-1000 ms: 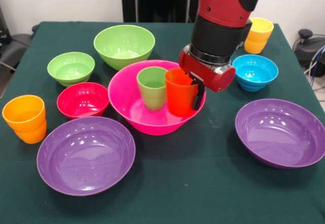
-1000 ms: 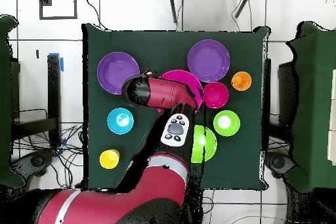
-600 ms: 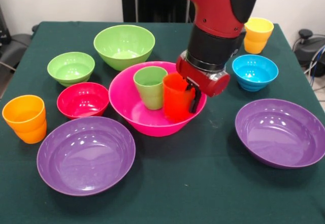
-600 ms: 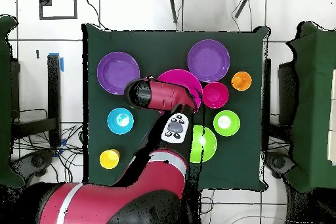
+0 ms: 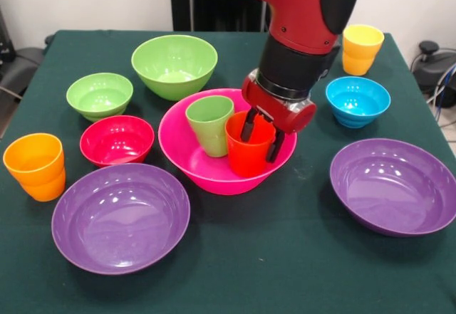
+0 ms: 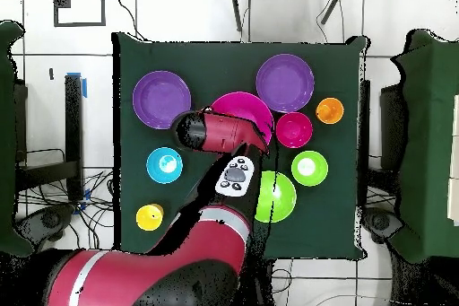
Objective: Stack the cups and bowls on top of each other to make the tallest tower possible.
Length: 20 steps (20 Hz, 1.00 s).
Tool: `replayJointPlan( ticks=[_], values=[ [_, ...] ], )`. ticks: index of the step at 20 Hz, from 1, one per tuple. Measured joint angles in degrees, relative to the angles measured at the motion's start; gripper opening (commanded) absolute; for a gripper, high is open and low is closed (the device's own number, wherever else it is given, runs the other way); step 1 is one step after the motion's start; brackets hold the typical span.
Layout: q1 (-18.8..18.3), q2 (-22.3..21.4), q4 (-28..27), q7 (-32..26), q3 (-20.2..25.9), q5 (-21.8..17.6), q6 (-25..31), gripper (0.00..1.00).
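The large hot-pink bowl [image 5: 206, 175] sits mid-table, and under the arm in the overhead view [image 6: 242, 103]. Inside it a green cup [image 5: 209, 124] stands slightly tilted. A red-orange cup [image 5: 246, 154] stands upright right beside it, touching or nearly touching. My gripper [image 5: 261, 136] is open around the red-orange cup's right wall, one finger inside the mouth and one outside. In the overhead view the arm hides both cups and the gripper. An orange cup [image 5: 34, 166] stands at the left and a yellow-orange cup [image 5: 362, 49] at the far right.
Around the pink bowl lie two purple bowls [image 5: 121, 218] [image 5: 395, 186], a red bowl [image 5: 116, 139], a small light-green bowl [image 5: 100, 95], a medium light-green bowl [image 5: 174, 61] and a blue bowl [image 5: 358, 100].
My gripper moved the red-orange cup left and lower into the pink bowl, close against the green cup. The gripper opened, so both fingers now show. The pink bowl shifted slightly right.
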Motion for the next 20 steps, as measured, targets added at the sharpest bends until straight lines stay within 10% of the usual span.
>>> replayJointPlan(
  ticks=[20],
  values=[
    [4.44, -5.3, 0.99, 0.0, -1.82, -0.02, 2.11, 1.0]
  ],
)
